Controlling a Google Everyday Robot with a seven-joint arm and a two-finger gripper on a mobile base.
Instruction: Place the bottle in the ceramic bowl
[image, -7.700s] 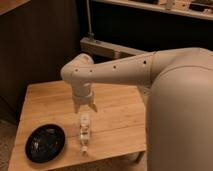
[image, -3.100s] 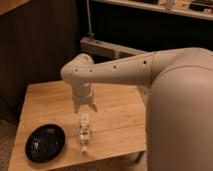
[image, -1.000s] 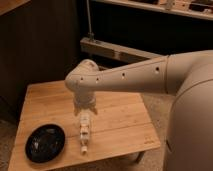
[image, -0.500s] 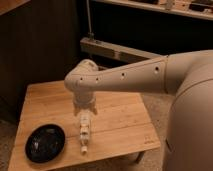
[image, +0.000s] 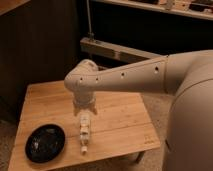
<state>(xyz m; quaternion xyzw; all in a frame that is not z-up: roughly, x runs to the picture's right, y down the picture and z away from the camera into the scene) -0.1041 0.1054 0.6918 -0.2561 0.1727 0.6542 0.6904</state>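
The bottle (image: 84, 132) is slim and whitish with a tan band. It lies on the wooden table (image: 120, 117) near the front edge, its small end toward the front. The ceramic bowl (image: 45, 143) is black, shallow and empty, and sits at the table's front left corner, about a hand's width left of the bottle. My gripper (image: 85, 111) points down well above the bottle's far end, fingers spread. They do not touch the bottle.
My pale arm (image: 135, 77) reaches in from the right above the table's middle, and my body (image: 192, 130) fills the right side. A dark wall and a shelf rail (image: 115, 50) stand behind the table. The floor shows around the table's edges.
Over the earlier frames the arm shifted a little to the right. In the last second nothing has visibly moved. Bottle and bowl stay where they were.
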